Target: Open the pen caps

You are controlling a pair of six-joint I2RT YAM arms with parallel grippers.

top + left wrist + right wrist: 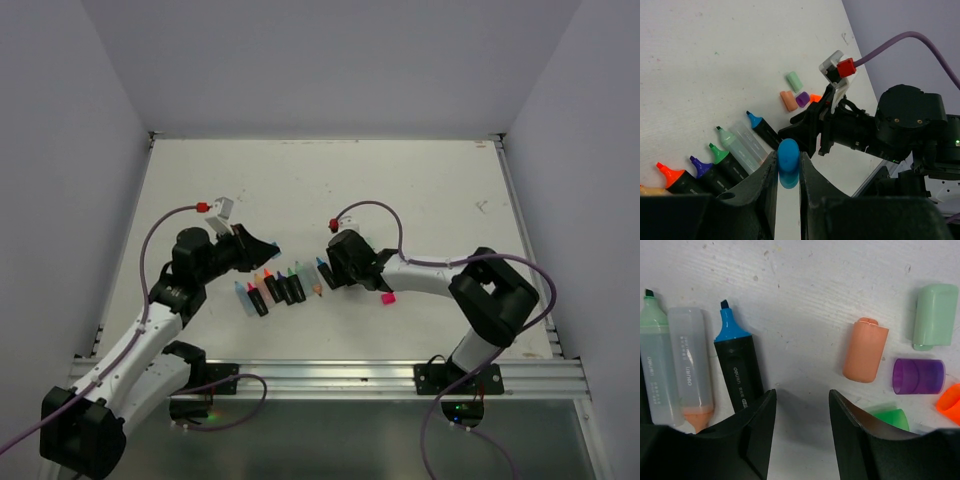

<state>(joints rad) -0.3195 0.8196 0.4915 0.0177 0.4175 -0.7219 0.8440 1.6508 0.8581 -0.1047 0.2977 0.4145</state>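
A white bench (pixel 330 180), faintly scuffed and speckled, spreads away beyond the left tool (pixel 268 247) and the right tool (pixel 325 275). Plain pale grey walls (pixel 330 60) rise past both tools and out to either side. An aluminium rail (pixel 340 375) edges the bench behind them, under soft, even light

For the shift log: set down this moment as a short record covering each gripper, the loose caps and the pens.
left gripper: shut on the blue cap
right gripper: open, nothing between its jaws, beside the blue-tipped pen
loose caps by the right gripper: peach cap, pale green cap, purple cap, orange cap, green cap
pink cap: lying alone beside the right arm
pen row: lying between the two grippers, visible tips bare
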